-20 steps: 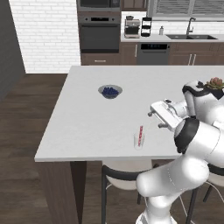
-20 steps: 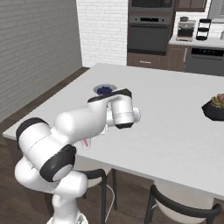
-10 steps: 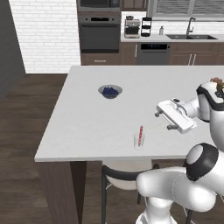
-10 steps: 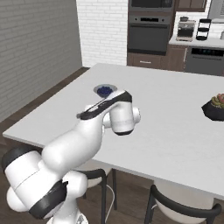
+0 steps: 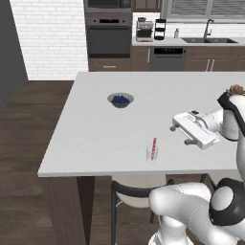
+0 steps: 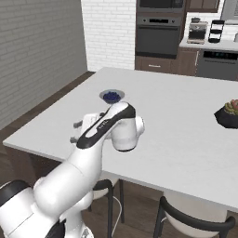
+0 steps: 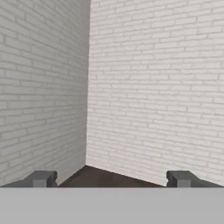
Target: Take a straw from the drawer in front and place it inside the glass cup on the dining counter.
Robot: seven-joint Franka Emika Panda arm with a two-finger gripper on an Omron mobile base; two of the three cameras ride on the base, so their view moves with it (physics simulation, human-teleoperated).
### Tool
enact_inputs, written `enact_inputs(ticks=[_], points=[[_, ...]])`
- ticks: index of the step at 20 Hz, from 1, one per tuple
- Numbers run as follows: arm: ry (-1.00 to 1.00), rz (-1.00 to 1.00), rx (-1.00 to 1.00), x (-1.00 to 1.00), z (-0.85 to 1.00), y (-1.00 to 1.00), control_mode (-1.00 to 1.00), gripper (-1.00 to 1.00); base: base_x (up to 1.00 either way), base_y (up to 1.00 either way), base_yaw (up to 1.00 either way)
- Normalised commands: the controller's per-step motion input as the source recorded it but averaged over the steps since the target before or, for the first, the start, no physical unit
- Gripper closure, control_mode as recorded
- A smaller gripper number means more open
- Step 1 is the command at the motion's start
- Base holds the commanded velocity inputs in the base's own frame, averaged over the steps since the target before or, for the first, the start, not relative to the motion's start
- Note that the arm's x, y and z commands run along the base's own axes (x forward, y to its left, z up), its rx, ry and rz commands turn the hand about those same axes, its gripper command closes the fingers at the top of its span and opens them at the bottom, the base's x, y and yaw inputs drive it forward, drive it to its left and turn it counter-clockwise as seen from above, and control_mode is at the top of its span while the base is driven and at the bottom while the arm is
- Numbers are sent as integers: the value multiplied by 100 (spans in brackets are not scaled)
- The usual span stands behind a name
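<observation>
While the arm hangs over the white dining surface (image 5: 95,143), its pincer (image 5: 184,134) sits level above the top, right of the glass cup (image 5: 152,154) and apart from it, pointing left toward the brick wall (image 5: 52,43).

Left base view, left to right: dark wood floor, then the surface's near left corner over its dark wood base. Grey bowl of blue berries (image 5: 120,100) sits mid-left on the top. Glass cup stands near the front edge, upright, with the red straw (image 5: 153,147) inside it, top end poking above the rim, leaning slightly. Pincer hand next, nothing between its fingers. A dark stool (image 5: 139,191) sits under the front edge below the cup. Far right edge, a dark dish with something reddish-brown (image 5: 235,90), partly cut off. Back wall: built-in oven (image 5: 109,38), coffee machine (image 5: 142,29), sink tap (image 5: 208,28).

Right base view, left to right: grey brick wall, surface corner, pincer (image 6: 80,132) just left of the white wrist, berry bowl (image 6: 111,96) beyond it, dark dish (image 6: 228,114) far right. Cup is hidden behind the arm here.

Hand view: both dark fingertips (image 7: 41,178) stand far apart at the bottom corners, jaws spread wide, holding nothing; past them two white brick walls meet at a corner above dark floor.
</observation>
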Motion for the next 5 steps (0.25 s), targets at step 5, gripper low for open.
enact_inputs(ticks=[5], points=[[13,0,-4,-15,0,26,-100,-100,0,0,0]])
